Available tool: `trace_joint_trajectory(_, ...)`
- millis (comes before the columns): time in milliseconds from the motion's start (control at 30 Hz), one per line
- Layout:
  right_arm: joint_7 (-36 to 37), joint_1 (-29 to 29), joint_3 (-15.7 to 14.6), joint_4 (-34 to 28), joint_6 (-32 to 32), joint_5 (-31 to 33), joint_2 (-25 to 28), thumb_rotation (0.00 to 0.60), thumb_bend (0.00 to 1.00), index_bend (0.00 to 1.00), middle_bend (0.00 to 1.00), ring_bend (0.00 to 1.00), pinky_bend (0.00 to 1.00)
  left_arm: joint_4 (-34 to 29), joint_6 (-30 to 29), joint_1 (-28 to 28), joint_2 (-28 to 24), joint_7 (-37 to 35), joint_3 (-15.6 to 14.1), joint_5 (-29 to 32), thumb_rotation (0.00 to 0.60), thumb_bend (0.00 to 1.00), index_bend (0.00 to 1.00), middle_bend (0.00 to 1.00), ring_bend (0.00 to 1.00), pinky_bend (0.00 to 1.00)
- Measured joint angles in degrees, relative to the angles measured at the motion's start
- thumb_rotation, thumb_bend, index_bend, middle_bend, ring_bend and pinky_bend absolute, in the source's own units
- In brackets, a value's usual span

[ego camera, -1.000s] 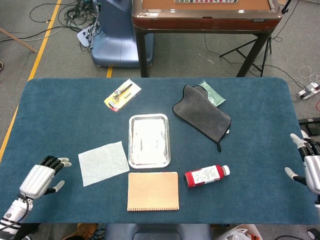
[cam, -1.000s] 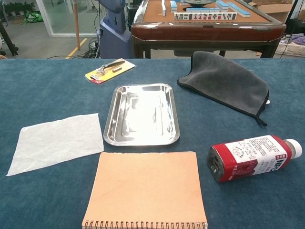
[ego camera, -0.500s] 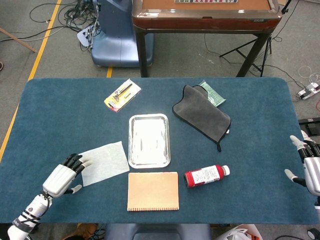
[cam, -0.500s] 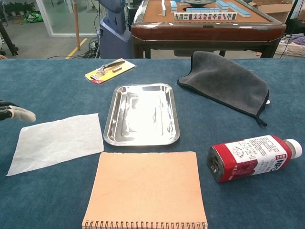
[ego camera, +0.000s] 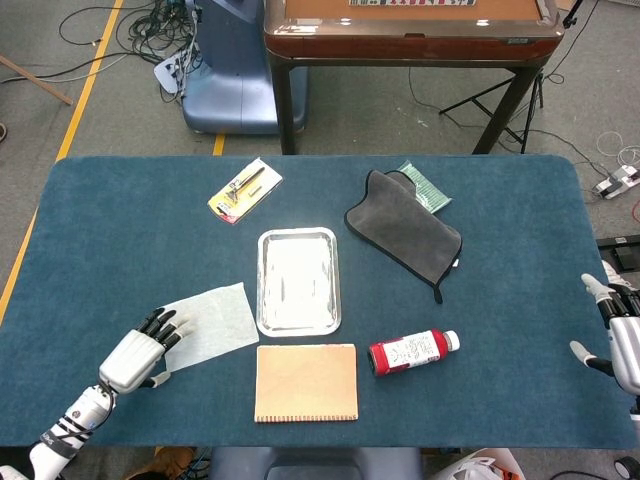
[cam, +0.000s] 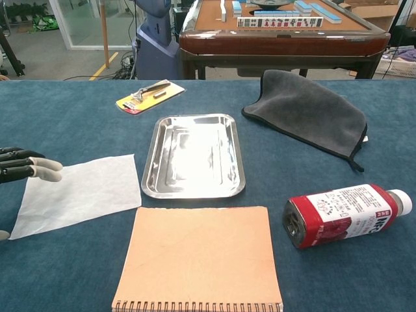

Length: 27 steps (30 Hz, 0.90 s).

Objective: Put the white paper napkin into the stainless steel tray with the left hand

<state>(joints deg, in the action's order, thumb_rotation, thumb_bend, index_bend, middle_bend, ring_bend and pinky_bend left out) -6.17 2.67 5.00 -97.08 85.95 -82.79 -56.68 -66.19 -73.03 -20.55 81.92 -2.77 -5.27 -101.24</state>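
Blue felt covers your desk (ego camera: 120, 220), with cables on the floor beyond it. Your left hand (ego camera: 140, 352) sits at the near left, fingers spread and empty, fingertips (cam: 49, 170) over the left edge of the white paper napkin (cam: 81, 192); contact cannot be confirmed. That napkin lies flat on the desk, just left of the stainless steel tray (cam: 153, 166) and outside it. Your right hand (ego camera: 620, 335) is at the far right edge, fingers apart, holding nothing. A spiral notebook (cam: 198, 257) lies just in front of the tray. A red bottle (cam: 341, 214) lies on its side to the notebook's right. A grey cloth (cam: 309, 110) is beyond the bottle. A yellow carded tool (cam: 148, 94) lies behind the tray
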Motion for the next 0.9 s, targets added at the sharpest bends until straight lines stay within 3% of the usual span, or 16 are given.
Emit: trace_joint_trajectory(900, 0.65, -0.44, -0.26, 0.6, -0.09, 0.37, -0.24, 0.6, 0.13, 0.14, 0.26, 0.16, 0.21, 1.57, 3.02, -1.06, 1.79, 0.37, -1.13, 3.35, 0.6, 0.15, 0.19, 0.11, 0.05, 0.04)
